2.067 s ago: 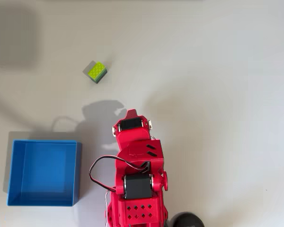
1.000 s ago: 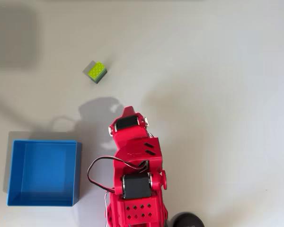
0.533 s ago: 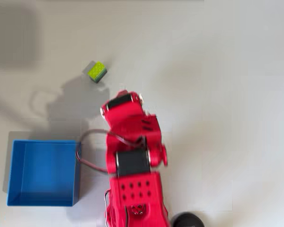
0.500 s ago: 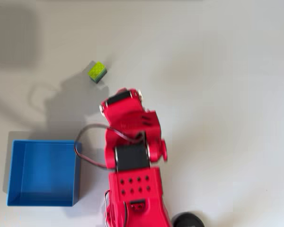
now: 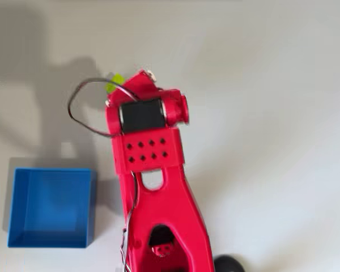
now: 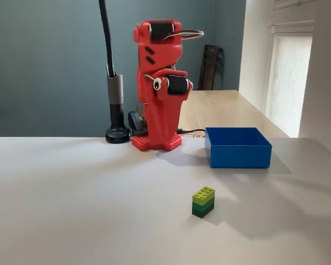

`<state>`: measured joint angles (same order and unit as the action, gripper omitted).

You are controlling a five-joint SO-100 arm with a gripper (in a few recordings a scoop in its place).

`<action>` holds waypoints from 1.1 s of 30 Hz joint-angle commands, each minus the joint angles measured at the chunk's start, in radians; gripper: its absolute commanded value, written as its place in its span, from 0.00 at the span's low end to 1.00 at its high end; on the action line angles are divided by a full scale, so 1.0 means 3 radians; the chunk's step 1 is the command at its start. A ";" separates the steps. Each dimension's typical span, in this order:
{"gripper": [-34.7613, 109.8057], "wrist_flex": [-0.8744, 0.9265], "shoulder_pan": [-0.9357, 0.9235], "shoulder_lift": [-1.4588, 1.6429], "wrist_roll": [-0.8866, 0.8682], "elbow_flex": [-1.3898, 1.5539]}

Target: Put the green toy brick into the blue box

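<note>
You're in a home room: teal wall (image 6: 44, 61), wooden table (image 6: 226, 107), curtained window (image 6: 289, 77), white tabletop (image 6: 71, 193).

The overhead camera looks straight down on the white table (image 5: 272, 113), close over the red plastic arm (image 5: 153, 187), its base at the bottom edge. The fixed camera sits low at the table's far side, facing back toward the arm's base (image 6: 157, 141). Both share the square blue plastic box (image 5: 51, 207) (image 6: 237, 149) and the small lime-green studded brick (image 5: 114, 81) (image 6: 203, 201).
</note>
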<state>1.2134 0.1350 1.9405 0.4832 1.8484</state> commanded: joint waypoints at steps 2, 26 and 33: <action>0.47 0.0184 0.0066 -0.0455 0.0261 -0.0629; 0.47 0.0363 0.0450 -0.2327 0.0435 -0.2066; 0.47 0.0373 0.0465 -0.2730 0.0435 -0.2444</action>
<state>1.3085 0.2546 1.1244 0.6059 1.2011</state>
